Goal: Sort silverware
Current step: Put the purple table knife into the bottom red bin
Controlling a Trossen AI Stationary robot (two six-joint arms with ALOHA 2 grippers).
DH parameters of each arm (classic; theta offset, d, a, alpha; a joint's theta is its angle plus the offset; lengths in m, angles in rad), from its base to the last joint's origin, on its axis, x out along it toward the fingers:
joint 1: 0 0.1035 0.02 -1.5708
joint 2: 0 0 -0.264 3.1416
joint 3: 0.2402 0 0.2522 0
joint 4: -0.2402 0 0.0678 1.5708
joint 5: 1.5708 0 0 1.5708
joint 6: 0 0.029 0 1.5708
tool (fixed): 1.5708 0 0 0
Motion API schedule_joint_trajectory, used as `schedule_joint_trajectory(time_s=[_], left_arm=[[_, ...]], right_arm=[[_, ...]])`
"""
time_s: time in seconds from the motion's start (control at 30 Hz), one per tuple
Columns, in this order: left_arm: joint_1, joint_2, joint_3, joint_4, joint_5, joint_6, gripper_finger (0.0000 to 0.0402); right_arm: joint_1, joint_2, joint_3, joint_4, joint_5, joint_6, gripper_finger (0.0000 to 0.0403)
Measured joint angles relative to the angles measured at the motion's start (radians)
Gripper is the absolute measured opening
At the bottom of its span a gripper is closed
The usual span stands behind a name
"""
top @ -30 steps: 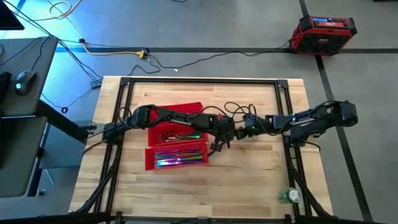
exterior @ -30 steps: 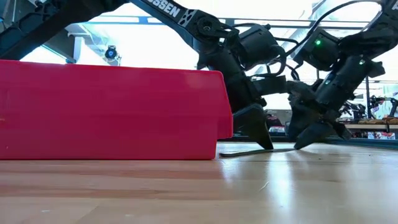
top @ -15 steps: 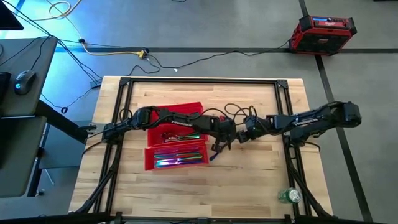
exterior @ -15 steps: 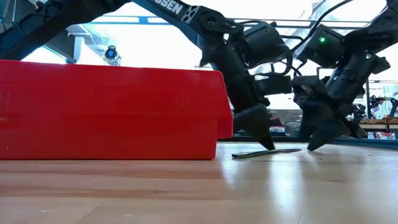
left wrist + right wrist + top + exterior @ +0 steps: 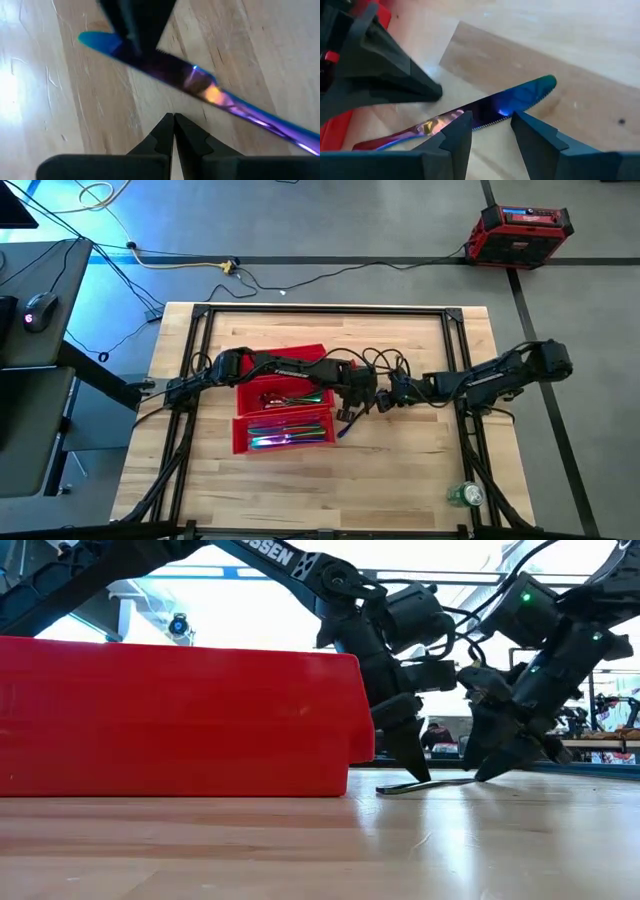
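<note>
Knife [image 5: 490, 112], iridescent, lies flat on the table [image 5: 400, 470] just beside the red tray [image 5: 250, 442]; open right gripper [image 5: 491, 132] has both fingers along one edge of the blade, holding nothing, while closed, empty left gripper [image 5: 173, 131] stands beside it.

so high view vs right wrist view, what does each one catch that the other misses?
Only high view: the whole table, the red tray with sorted silverware in its compartments, and a green can near the table's corner.

Only right wrist view: the knife's serrated edge, and the right gripper open with its fingers both along one edge of the blade.

Both: the iridescent knife on the wood beside the tray, and the shut left gripper at it.
</note>
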Motion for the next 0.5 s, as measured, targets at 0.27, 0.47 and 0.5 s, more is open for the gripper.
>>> schedule_joint_trajectory(time_s=[0.27, 0.47, 0.5], left_arm=[[-0.001, 0.005, -0.006, 0.044, 0.054, -0.029, 0.0], [-0.001, 0.005, -0.006, 0.054, 0.061, -0.063, 0.0], [-0.001, 0.005, -0.006, 0.052, 0.054, -0.062, 0.0]], right_arm=[[-0.054, 0.024, -0.009, 0.083, -0.002, -0.117, 0.0138], [-0.084, 0.004, -0.01, 0.073, -0.008, -0.141, 0.0138], [-0.089, 0.001, -0.01, 0.072, -0.021, -0.142, 0.0138]])
